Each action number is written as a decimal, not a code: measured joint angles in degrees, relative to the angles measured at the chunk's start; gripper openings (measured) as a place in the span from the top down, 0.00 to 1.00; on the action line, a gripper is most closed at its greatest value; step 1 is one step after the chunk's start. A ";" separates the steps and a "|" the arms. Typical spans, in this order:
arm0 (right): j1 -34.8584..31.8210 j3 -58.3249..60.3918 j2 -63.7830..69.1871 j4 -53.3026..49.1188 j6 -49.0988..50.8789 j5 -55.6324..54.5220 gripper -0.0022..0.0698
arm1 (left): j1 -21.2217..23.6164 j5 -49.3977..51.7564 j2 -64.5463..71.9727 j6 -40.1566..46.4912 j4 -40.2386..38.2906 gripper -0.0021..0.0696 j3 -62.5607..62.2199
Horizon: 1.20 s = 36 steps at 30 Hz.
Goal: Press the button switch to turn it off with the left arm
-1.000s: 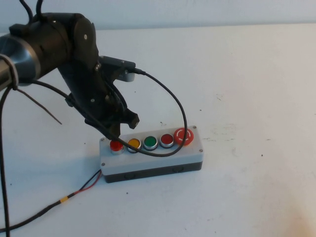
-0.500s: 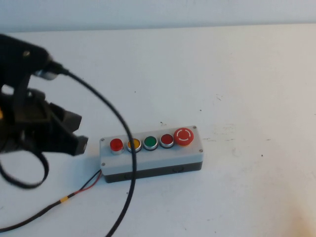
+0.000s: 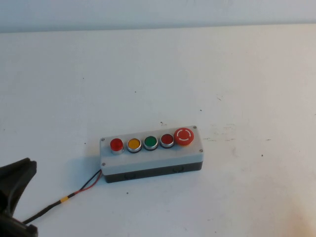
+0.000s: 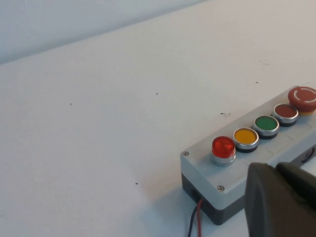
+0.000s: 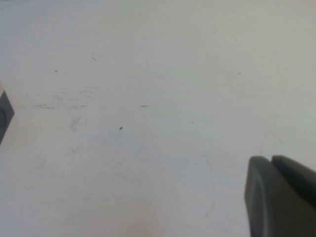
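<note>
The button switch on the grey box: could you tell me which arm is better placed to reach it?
Left. The left gripper sits beside the button switch; the right gripper faces bare table.

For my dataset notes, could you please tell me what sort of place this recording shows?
Probably a robotics test bench: a bare white table holding only a wired grey push-button control box, with the left end effector beside it and the right end effector over bare tabletop.

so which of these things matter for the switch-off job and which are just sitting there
Belongs to the job:
button switch, end of the row
grey box
left gripper, beside the box

Just there:
yellow button
green button
darker red button
mushroom button
right gripper, over bare table
</note>
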 joint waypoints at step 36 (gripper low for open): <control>0.00 0.00 0.00 0.00 0.00 0.00 0.99 | 14.87 0.40 -27.42 -4.63 0.81 0.98 26.38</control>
